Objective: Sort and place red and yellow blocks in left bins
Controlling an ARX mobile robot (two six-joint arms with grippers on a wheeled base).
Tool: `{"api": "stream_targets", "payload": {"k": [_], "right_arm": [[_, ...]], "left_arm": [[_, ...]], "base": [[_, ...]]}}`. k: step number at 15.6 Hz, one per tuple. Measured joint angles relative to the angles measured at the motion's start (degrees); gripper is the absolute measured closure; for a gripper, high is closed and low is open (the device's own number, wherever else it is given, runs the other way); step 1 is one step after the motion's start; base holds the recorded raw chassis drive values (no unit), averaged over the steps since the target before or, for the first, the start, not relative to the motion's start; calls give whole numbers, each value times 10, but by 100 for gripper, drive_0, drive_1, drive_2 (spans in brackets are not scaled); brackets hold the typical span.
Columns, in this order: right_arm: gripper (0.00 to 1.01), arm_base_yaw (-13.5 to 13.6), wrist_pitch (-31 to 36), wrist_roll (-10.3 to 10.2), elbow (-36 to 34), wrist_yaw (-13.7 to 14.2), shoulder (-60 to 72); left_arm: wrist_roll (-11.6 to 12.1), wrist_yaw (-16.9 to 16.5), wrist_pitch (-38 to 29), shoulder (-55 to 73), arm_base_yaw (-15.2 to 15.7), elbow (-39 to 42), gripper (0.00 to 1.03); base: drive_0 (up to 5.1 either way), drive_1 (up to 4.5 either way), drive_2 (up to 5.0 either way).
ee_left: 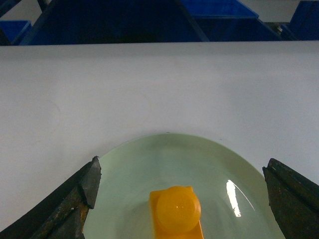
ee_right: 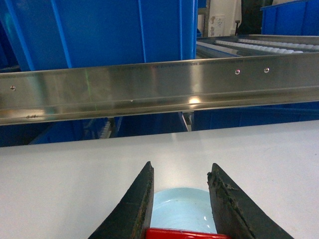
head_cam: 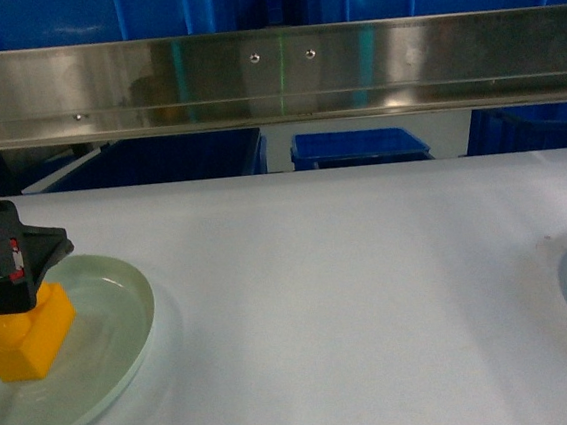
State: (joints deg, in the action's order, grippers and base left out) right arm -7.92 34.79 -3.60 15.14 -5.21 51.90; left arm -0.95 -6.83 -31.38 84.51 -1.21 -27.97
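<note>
Left fingers (ee_left: 75,199) stand wide apart astride the yellow block (ee_left: 176,213), which lies between them at 6 o'clock on the pale green plate (ee_left: 149,164), long axis running away from the camera. Block's near end is cut off. Right gripper (ee_right: 180,194) holds something red (ee_right: 182,233), mostly out of frame; blue bins (head_cam: 357,145) lie beyond the tabletop (head_cam: 349,266).
</note>
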Motion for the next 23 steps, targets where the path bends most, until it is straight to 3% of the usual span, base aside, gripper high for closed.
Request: {"api": "stream_targets", "payload": {"k": [9, 10, 17, 23], "right_arm": [[73, 0, 0, 0, 0, 0, 0], [73, 0, 0, 0, 0, 0, 0], [73, 0, 0, 0, 0, 0, 0], [73, 0, 0, 0, 0, 0, 0]], "left_arm": [[36, 22, -26, 63, -1, 4, 5], [40, 22, -23, 67, 1, 4, 10], [40, 16, -39, 80, 1, 5, 77], [45, 4, -62, 90, 7, 12, 79]], "base": [[0, 0, 0], [0, 0, 0], [0, 0, 0], [0, 0, 0]]}}
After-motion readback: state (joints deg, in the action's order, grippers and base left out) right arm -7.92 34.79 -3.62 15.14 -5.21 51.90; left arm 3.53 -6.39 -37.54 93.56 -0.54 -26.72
